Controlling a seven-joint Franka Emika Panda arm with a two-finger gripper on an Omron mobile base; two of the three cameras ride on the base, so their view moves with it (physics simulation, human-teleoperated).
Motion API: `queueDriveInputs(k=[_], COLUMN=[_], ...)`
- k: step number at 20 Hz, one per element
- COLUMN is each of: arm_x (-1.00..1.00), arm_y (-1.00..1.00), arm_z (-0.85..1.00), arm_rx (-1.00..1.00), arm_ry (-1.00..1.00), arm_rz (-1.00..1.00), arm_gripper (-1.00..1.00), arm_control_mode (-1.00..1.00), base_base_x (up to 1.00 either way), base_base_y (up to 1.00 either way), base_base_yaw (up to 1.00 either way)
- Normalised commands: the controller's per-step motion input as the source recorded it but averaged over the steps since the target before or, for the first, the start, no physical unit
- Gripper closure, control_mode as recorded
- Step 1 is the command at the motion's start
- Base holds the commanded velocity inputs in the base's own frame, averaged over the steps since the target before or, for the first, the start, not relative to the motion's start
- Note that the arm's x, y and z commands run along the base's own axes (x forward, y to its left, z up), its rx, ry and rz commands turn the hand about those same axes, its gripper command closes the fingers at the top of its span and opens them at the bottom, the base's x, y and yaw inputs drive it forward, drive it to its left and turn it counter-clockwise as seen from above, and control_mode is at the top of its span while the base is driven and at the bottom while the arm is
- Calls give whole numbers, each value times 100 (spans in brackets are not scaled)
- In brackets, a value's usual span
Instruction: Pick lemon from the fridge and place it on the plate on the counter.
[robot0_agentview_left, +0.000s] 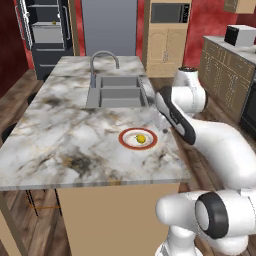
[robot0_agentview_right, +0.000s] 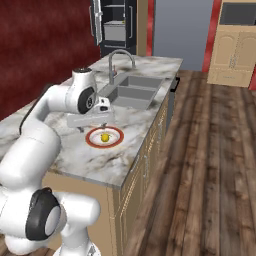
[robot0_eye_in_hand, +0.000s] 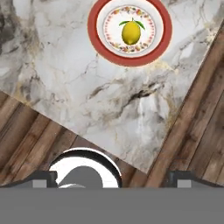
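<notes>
The bright yellow lemon (robot0_agentview_left: 141, 138) (robot0_agentview_right: 105, 137) (robot0_eye_in_hand: 131, 32) lies in the middle of the round white plate with a red-brown rim (robot0_agentview_left: 124, 142) (robot0_agentview_right: 90, 140) (robot0_eye_in_hand: 93, 37). The plate rests on the marble counter (robot0_agentview_left: 65, 130) (robot0_agentview_right: 95, 160) near its front right corner. My gripper (robot0_agentview_left: 163, 122) (robot0_agentview_right: 94, 127) (robot0_eye_in_hand: 111, 178) hangs open above the counter edge, beside and higher than the plate, with nothing between its fingers. The black fridge (robot0_agentview_left: 46, 30) (robot0_agentview_right: 114, 25) stands at the far end of the room with its door open.
A grey double sink (robot0_agentview_left: 115, 90) (robot0_agentview_right: 132, 90) with an arched tap (robot0_agentview_left: 103, 57) (robot0_agentview_right: 120, 57) sits behind the plate. A small dull yellow ball (robot0_agentview_left: 54, 22) rests on a fridge shelf. Wooden floor (robot0_agentview_right: 210, 165) runs along the counter's right side.
</notes>
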Motion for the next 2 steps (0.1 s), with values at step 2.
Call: queueDriveInputs(k=[2], arm_x=[-100], arm_y=[0], arm_z=[0], arm_rx=[0], arm_ry=[15], arm_rz=[-14], arm_gripper=[-100], arm_control_mode=[-100], base_base_x=[0], base_base_y=[0], base_base_yaw=[0])
